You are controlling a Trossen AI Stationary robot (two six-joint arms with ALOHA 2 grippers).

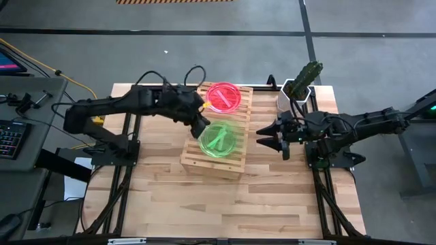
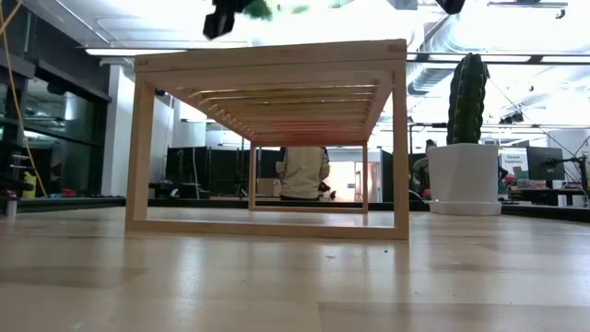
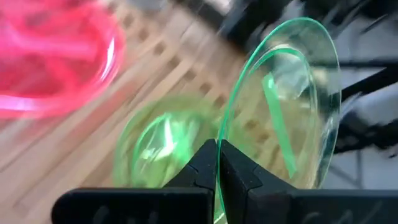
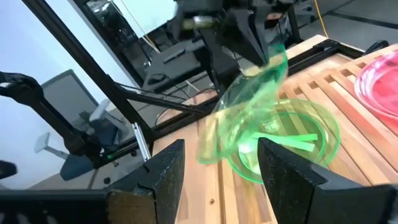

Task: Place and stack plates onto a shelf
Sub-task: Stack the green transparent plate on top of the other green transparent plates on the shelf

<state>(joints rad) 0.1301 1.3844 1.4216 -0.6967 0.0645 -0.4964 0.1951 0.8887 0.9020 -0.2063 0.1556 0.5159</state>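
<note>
Two arms over the worktop [image 1: 163, 204], and the action is on the left. The left gripper [image 1: 201, 124] hangs over the near-left part of the shelf [image 1: 240, 160], jaws clenched on the rim of a green plate [image 3: 292, 106]. From the left wrist, that plate stands tilted on edge, pinched between the two dark fingertips [image 3: 202, 163], its pale green bar mark showing through the plastic. Below it, flat on the slats, lies another green plate [image 1: 218, 140]; how many lie there in a stack I cannot tell. The held plate is above that one, and whether they touch is not clear.

Further back on the same shelf sits the pink-red plate [image 1: 223, 96], flat on the slats, just beside the green one.

From table height, the shelf stands on its four legs, slats seen from underneath, with a person [image 2: 301, 172] in a pale top in the room behind.

Over to the right, the right gripper [image 1: 268, 136] waits just off the shelf's right edge, jaws released and spread apart, holding nothing. Behind it, at the worktop's far right, stands a white pot with a cactus [image 1: 300, 87].
</note>
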